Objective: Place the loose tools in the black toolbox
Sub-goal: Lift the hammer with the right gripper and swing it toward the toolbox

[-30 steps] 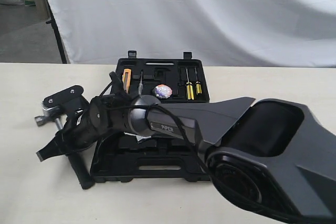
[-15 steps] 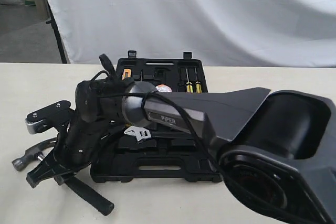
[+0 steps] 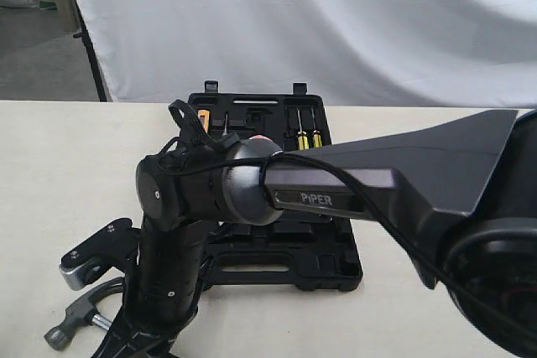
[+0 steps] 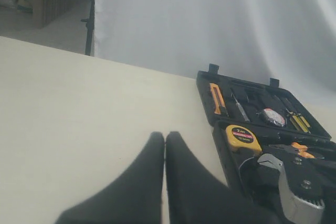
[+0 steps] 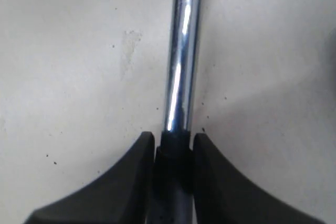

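The right gripper [image 5: 174, 140] reaches across to the near left of the pale surface [image 3: 50, 165] and is clamped on the steel-headed claw hammer with a black handle [image 3: 71, 324]. Its two fingers press either side of the spot where the black grip meets the shiny shaft. The hammer lies left of the large black plastic two-halved toolbox [image 3: 285, 278], outside it, with its head pointing left. I cannot tell whether it touches the surface.

The toolbox stands open in the middle of the surface, one half near and one far. The small black tape roll with a colourful label [image 4: 273, 117] sits in the far half, between an orange-handled knife [image 4: 216, 98] on its left and two yellow-handled screwdrivers [image 4: 299, 123] on its right. In the near half a yellow tape measure [image 4: 242, 137] fills the far left corner. Just beside it shows the jaw of a silver adjustable wrench [image 4: 269, 161], partly hidden.

The left gripper [image 4: 164, 136] hovers over bare surface left of the toolbox, its fingers pressed together on nothing.
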Robot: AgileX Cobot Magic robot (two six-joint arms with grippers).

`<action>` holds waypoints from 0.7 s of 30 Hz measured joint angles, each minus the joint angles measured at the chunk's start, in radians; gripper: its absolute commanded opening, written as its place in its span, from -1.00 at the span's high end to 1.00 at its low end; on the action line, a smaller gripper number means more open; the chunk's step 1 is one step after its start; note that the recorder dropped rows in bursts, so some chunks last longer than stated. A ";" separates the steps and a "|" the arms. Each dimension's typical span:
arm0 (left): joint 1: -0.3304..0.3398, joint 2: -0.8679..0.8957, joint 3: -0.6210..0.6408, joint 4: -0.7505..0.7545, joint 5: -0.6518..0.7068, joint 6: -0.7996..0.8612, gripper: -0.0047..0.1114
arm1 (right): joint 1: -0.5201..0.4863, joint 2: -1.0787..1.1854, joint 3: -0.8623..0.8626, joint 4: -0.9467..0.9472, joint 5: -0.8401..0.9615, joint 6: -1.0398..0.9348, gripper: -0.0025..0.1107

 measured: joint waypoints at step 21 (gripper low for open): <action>0.000 0.000 0.000 0.000 0.000 0.000 0.91 | 0.000 -0.005 0.014 -0.001 -0.008 -0.008 0.96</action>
